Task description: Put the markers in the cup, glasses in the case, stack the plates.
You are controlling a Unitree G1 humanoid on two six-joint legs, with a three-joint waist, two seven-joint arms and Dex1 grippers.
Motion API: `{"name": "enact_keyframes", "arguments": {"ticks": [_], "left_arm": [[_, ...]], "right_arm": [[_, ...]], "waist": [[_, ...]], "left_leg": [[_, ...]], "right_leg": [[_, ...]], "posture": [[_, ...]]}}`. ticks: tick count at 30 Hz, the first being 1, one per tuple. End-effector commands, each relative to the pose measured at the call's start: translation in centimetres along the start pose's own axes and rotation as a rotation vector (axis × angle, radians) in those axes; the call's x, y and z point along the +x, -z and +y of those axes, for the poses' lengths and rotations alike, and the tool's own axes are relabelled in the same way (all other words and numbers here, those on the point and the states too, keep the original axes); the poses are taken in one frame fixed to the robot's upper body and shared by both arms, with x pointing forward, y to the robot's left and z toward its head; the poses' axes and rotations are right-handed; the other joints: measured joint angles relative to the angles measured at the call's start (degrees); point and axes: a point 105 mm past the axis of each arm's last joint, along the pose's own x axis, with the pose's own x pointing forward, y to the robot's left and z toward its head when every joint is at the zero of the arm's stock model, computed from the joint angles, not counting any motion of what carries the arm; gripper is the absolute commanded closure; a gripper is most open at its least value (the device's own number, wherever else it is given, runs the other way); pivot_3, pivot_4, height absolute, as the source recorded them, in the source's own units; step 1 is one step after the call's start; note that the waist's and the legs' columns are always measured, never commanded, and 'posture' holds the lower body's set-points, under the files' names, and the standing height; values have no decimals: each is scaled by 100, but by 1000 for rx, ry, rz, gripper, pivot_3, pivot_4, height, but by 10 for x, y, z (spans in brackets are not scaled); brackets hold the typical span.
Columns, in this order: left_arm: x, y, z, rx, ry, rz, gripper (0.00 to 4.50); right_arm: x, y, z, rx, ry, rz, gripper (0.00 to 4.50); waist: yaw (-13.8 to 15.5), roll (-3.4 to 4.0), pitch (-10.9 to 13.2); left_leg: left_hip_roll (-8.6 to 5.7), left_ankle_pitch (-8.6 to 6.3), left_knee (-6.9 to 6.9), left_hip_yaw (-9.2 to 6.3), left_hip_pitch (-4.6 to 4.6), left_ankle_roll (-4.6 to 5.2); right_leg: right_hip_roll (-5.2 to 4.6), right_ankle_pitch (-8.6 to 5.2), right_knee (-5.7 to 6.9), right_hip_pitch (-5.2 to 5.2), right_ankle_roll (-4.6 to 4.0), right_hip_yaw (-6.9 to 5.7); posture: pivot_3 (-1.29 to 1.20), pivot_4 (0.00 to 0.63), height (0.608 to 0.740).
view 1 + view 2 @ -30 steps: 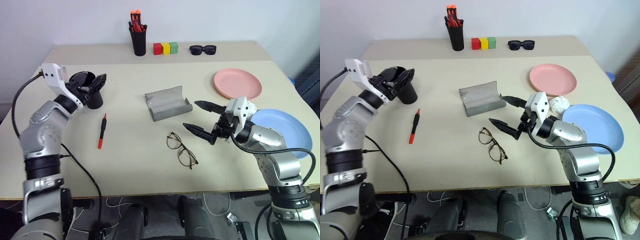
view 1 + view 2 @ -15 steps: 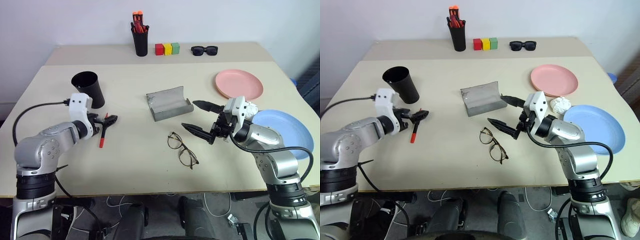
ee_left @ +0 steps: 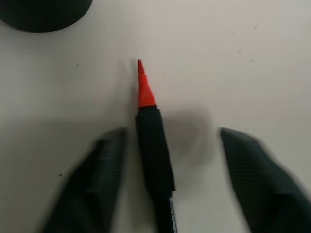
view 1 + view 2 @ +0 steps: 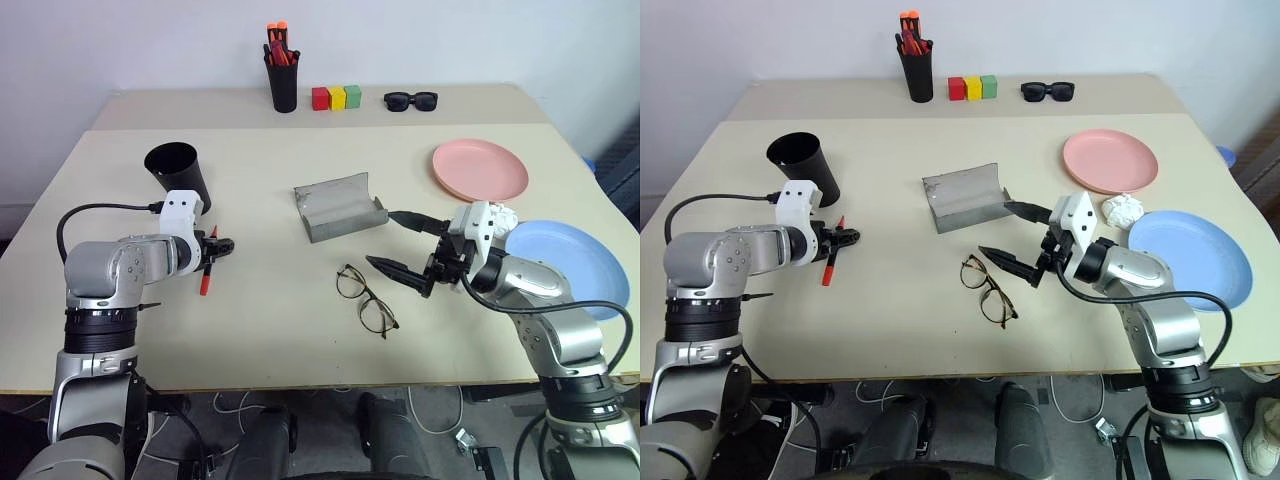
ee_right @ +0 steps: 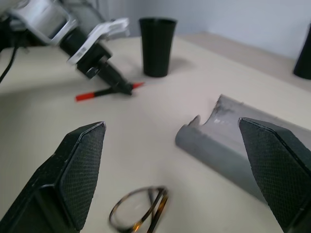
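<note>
The red marker (image 4: pixel 204 275) with a black section lies flat on the table, in front of the black cup (image 4: pixel 178 170). My left gripper (image 4: pixel 220 247) is down at the marker's black middle. In the left wrist view the marker (image 3: pixel 153 145) lies between its two fingers (image 3: pixel 104 165), close to one and clear of the other, so the gripper is open. The wire-frame glasses (image 4: pixel 364 298) lie at the middle front. Behind them the grey case (image 4: pixel 338 207) stands open. My right gripper (image 4: pixel 380 238) hovers open just right of the glasses. The pink plate (image 4: pixel 480 168) and the blue plate (image 4: pixel 570 255) lie apart at the right.
A pen holder with orange-tipped pens (image 4: pixel 283 85), three coloured blocks (image 4: pixel 335 97) and black sunglasses (image 4: pixel 410 100) line the back of the table. A crumpled white scrap (image 4: pixel 1121 209) lies between the two plates.
My left arm came down from beside the cup to the marker, tipping downward, and its fingers have drawn closer around the marker. The right arm has stayed put.
</note>
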Motion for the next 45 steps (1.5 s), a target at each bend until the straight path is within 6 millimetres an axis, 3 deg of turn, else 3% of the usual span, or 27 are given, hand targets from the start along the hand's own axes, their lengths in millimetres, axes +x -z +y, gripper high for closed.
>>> {"name": "enact_keyframes", "arguments": {"ticks": [1, 2, 4, 7, 12, 16, 21, 26, 31, 36, 44, 45], "left_arm": [[0, -4, -6, 19, 24, -5, 3897], [-1, -7, -10, 33, 45, -25, 4426], [-7, -14, -15, 60, 75, -63, 4473], [-31, -59, -45, 172, 238, -408, 4473], [-83, -121, -66, 339, 284, -914, 4473], [-113, -155, -52, 347, 193, -1167, 4473], [-134, -181, -14, 361, 52, -1372, 4473], [-118, -190, 34, 347, -98, -1365, 4473], [-107, -190, 58, 263, -148, -1374, 4473], [-72, -180, 43, 243, -76, -1321, 4473], [-47, -152, 46, 243, -63, -1242, 4473], [-47, -150, 47, 248, -60, -1238, 4023]], "right_arm": [[-1, -14, 4, -35, -15, -38, 0], [0, -14, 2, -35, -9, -41, 0], [0, -15, 2, -34, -6, -43, 0], [0, -14, 1, -33, -1, -44, 0], [4, -15, -1, -33, -1, -55, 0], [8, -17, -3, -35, -5, -64, 0], [9, -17, -4, -30, -6, -68, 0], [9, -20, -4, -32, -5, -74, 0], [8, -19, -1, -27, -4, -74, 0], [10, -23, -2, -34, -4, -80, 0], [4, -22, -3, -43, 15, -64, 0], [3, -21, -3, -45, 17, -60, 0]], "waist": [[0, 0, 0], [1, 0, 0], [-1, 0, 0], [-3, 0, 0], [10, -1, 1], [3, -1, 0], [3, -1, 0], [7, -2, 0], [13, -5, 0], [14, -7, 0], [-29, -7, 1], [-19, -7, 1]], "left_leg": [[0, 0, 0, 0, 0, 0], [0, 0, 0, 0, 0, 0], [0, 0, 0, 1, -1, -1], [1, 0, 0, 0, -4, -1], [1, 7, 0, 1, -10, -15], [1, 8, 0, 2, -8, -14], [0, 7, -1, 5, -7, -12], [-1, 7, 1, 5, -8, -10], [-2, 6, 2, 4, -9, -8], [-3, 5, 3, 3, -10, -7], [0, -1, 2, 5, -8, 3], [-1, -1, 2, 6, -8, 3]], "right_leg": [[0, 0, 0, 0, 0, 0], [0, 0, 0, 0, 0, 0], [0, 0, -1, 0, 0, 1], [0, 0, -2, -3, 0, 0], [-3, 1, -11, -6, -2, 0], [-3, 1, -11, -4, -2, 1], [-2, 1, -11, -3, -1, 0], [-2, 2, -12, -1, 0, -1], [-3, 3, -11, -1, 2, -3], [-3, 5, -12, 1, 6, -4], [-2, 5, -8, -2, 7, -4], [-2, 5, -8, -2, 7, -4]], "posture": [[0, 150, 740], [0, 150, 740], [0, 150, 740], [0, 150, 740], [0, 150, 740], [0, 150, 740], [0, 150, 740], [0, 150, 740], [0, 150, 740], [0, 150, 740], [0, 150, 740], [0, 150, 740]]}}
